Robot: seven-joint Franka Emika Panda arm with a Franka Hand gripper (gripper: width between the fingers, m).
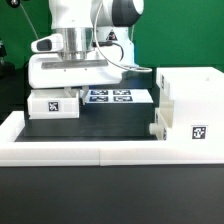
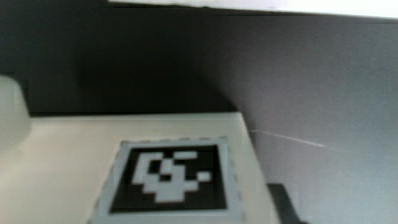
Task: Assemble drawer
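My pincer (image 1: 66, 90) hangs low on the left side of the table (image 1: 110, 125), right over a small tray (image 1: 52, 105) of the drawer. I can see my fingers in the exterior view. My pincer has something between them, most likely the small tray's wall, but I cannot tell if it is squeezed tight or let go.

The small tray sits on the black table at the far left. Its square tag (image 1: 53, 107) faces the near side. In the wrist view the tray's white top (image 2: 71, 135) is very close and blurry. The tag (image 2: 169, 175) looks big there, and the dark table (image 2: 302, 80) lies past it.

Just right of the small tray lies the flat marker board (image 1: 110, 97). The tall casing (image 1: 190, 100) of the drawer stands at the right, well apart from the small tray. It has a tag on its near face too. A long white rail (image 1: 80, 150) runs along the near edge of the table.
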